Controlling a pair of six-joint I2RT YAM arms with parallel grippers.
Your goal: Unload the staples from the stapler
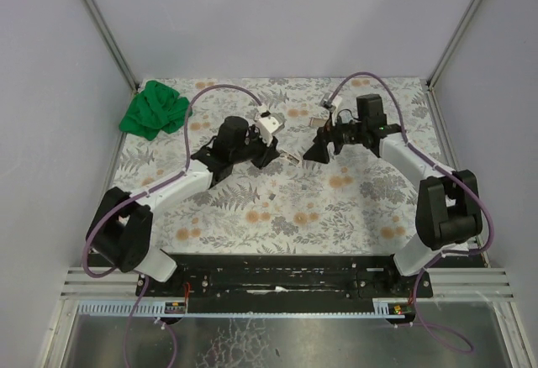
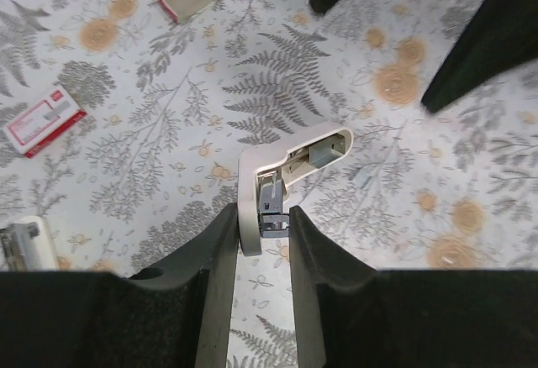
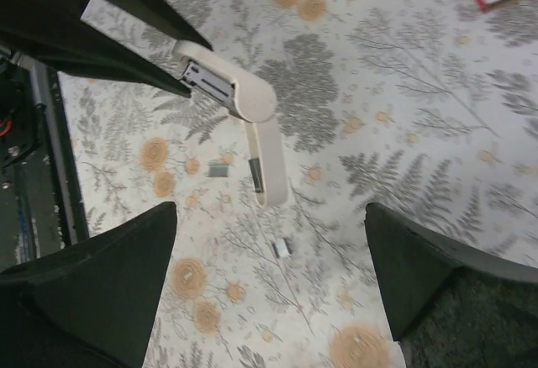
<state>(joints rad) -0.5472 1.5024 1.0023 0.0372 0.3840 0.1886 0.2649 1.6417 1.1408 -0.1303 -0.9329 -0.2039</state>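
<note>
Stapler (image 2: 252, 179) is cream, cloth (image 1: 153, 109) green, tabletop (image 1: 277, 210) floral.

Bright, even light, soft shadows

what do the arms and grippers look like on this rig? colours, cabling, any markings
The left arm and right arm have white link shells between bulky black joint housings. A lilac cable runs along each, arching loose near the wrist. The left gripper and right gripper carry matte-black wedge fingers. No markings visible.
</note>
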